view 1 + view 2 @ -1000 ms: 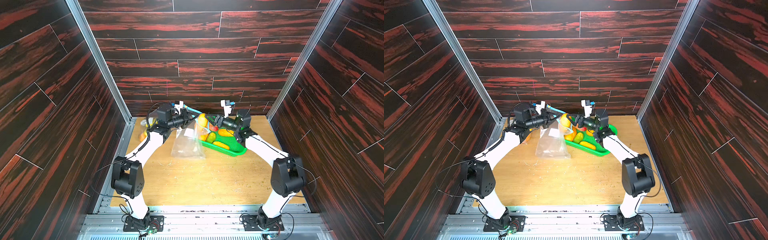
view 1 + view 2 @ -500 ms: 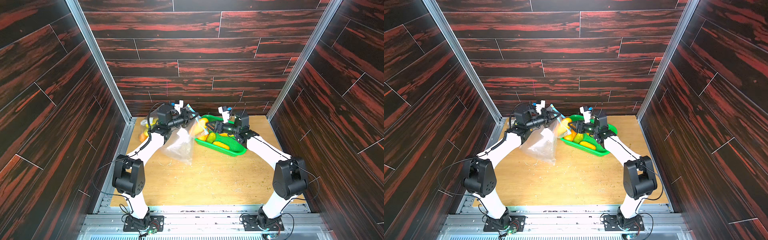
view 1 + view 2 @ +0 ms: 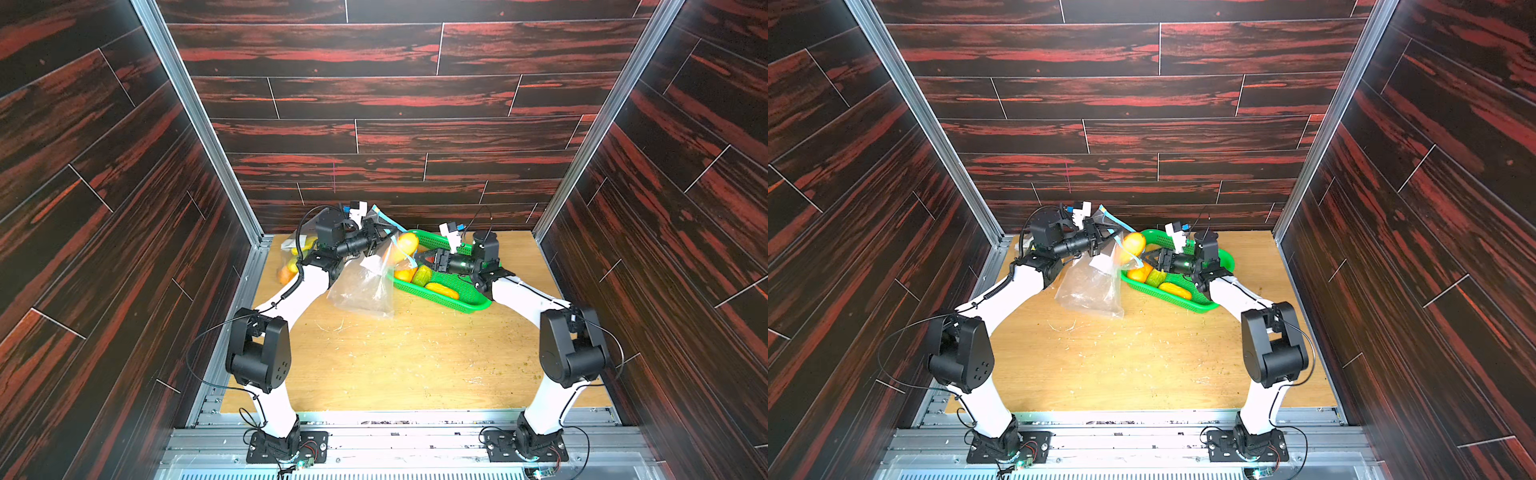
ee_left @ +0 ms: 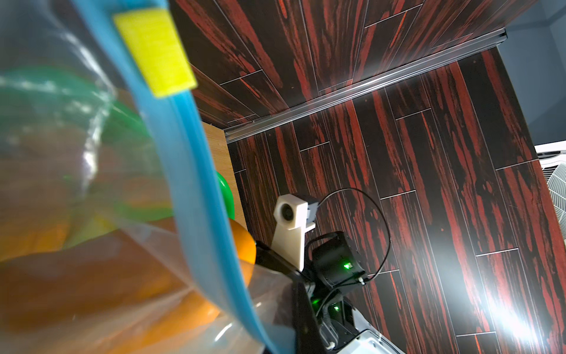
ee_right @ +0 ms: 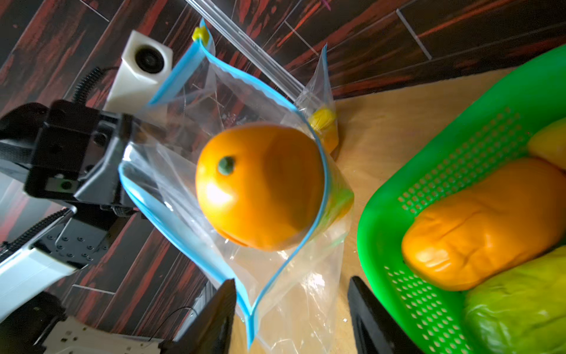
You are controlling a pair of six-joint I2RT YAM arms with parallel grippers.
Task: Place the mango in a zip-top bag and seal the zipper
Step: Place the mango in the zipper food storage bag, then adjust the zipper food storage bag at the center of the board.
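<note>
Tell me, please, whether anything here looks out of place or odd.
The orange mango sits only at the open mouth of the clear, blue-zippered plastic bag, which hangs tilted from the left gripper. Also, small pale scraps lie scattered over the wooden table.

green basket (image 5: pixel 459 147) cropped, zip-top bag (image 4: pixel 61 107) blurred

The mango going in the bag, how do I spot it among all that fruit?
Find the green basket at the back of the wooden table. Beside it a clear zip-top bag with a blue rim is held up. The mango is the round orange fruit in that bag's mouth, not in the basket.
</note>
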